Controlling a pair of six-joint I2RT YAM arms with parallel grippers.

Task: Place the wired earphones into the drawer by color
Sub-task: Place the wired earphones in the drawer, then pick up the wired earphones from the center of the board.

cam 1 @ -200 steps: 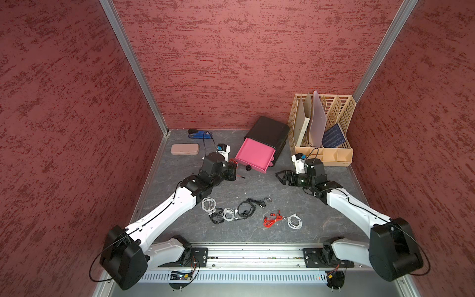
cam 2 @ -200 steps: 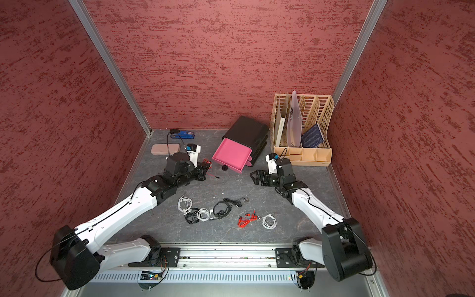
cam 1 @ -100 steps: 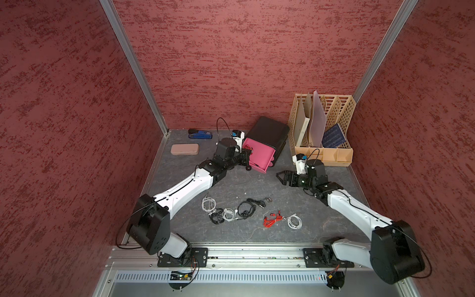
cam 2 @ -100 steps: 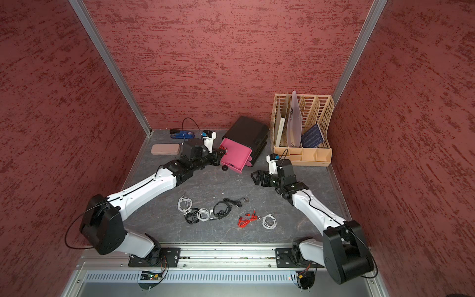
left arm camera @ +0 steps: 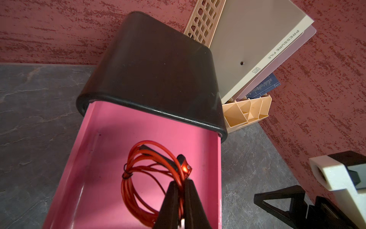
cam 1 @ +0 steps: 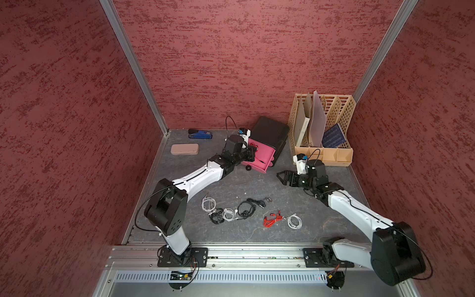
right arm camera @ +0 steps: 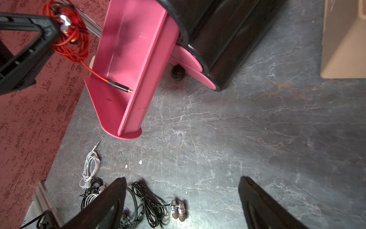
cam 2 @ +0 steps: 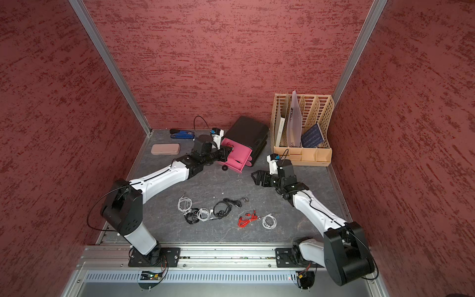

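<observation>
Left gripper [left arm camera: 181, 183] clamped on red earphones [left arm camera: 185, 169]; coil hangs from fingertips over open pink drawer [left arm camera: 111, 142]. Right wrist view alone shows jack [right arm camera: 122, 88] trailing into drawer. Right gripper [right arm camera: 181, 178] spread wide, empty.

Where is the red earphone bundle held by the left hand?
In the left wrist view the red earphone bundle hangs pinched in the shut left hand over the open pink drawer, in front of the black cabinet.
</observation>
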